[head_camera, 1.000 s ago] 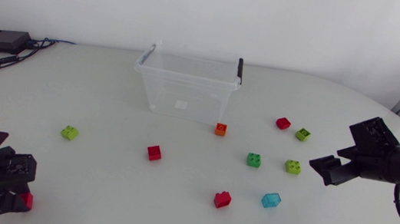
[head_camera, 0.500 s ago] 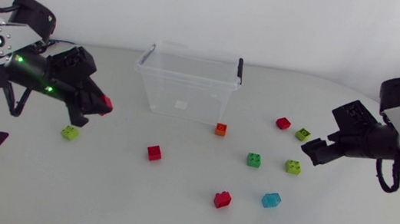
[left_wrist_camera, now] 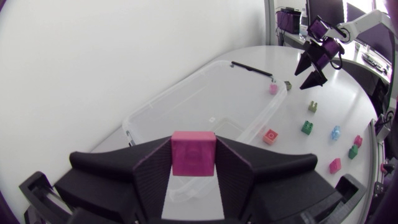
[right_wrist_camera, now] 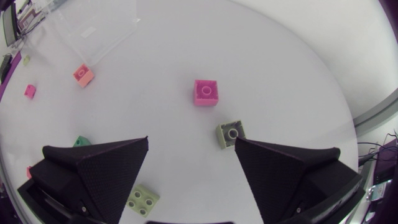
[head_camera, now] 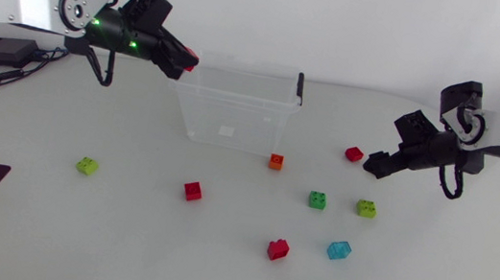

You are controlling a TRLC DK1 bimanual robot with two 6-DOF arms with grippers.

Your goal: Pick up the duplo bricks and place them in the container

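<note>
- My left end effector (head_camera: 181,60) is clamped on a red brick (left_wrist_camera: 193,154), one wedge finger against each side face, its flat face showing between them.
- It holds the brick in the air at the left end of the container (head_camera: 233,119). From the left wrist view the open box lies ahead of and below the fingers.
- Risk: I cannot tell that the brick is fully inside the rim line. Let go here, it could clip the thin rim and bounce out onto the worktop (head_camera: 122,230).
- My right end effector (head_camera: 377,164) hangs with fingers apart and nothing between them, above a small red brick (right_wrist_camera: 206,92) and an olive brick (right_wrist_camera: 231,132).
- Risk: those two sit near each other, so a descent off centre could push one aside or pinch a corner. The smooth white worktop would let either slide.
- The bricks are hard glossy plastic, boxy, with round studs on top.
- The container is clear, thin-walled and rectangular, with a black latch (head_camera: 300,87) at its right end.
- An orange brick (head_camera: 276,162) sits just beside its front wall; the other bricks are scattered.
</note>
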